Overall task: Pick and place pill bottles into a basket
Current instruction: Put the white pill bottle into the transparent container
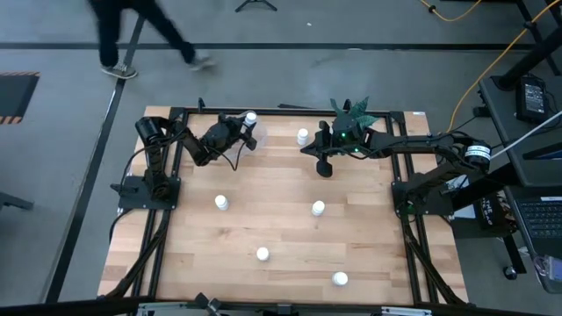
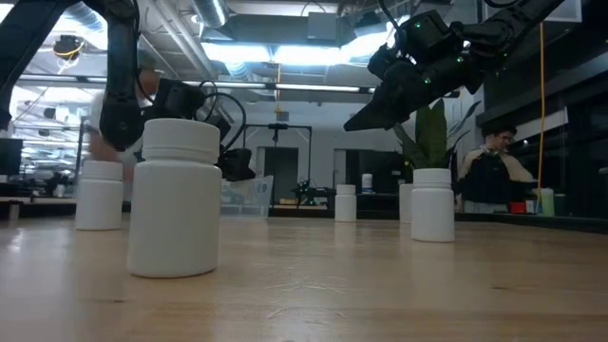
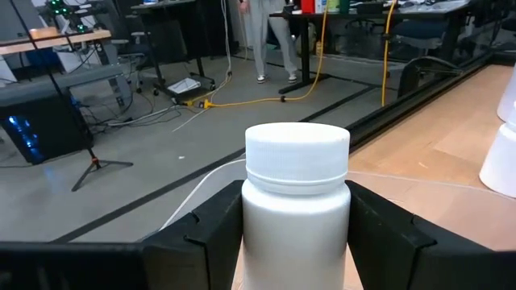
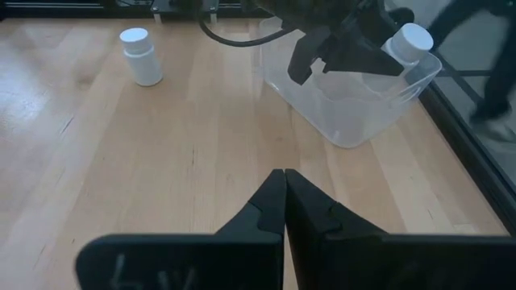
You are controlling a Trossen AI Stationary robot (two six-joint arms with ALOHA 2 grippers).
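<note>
My left gripper (image 1: 239, 130) is shut on a white pill bottle (image 3: 297, 201) at the table's far left, over the clear basket (image 4: 347, 109). The bottle's cap also shows in the high view (image 1: 251, 117) and in the right wrist view (image 4: 413, 42). My right gripper (image 4: 284, 205) is shut and empty above the table's far middle (image 1: 323, 167), to the right of the basket. Several other white bottles stand upright on the table, among them one (image 1: 303, 136) near the right gripper, one (image 1: 221, 202) left of centre and one (image 1: 318, 208) at the centre. My left gripper pinches the bottle's body (image 3: 250, 217) below the cap between its two fingers, one finger (image 3: 201, 234) on each side. The fingers come roughly level from the table's left. The bottle stands cap up in the hold, lifted clear of the table over the basket's far rim (image 4: 419, 76).
A white pot with a green plant (image 1: 351, 118) stands at the far edge beside the right arm. Two more bottles (image 1: 262, 254) (image 1: 340, 279) stand near the front edge. A person walks on the floor beyond the table (image 1: 132, 35).
</note>
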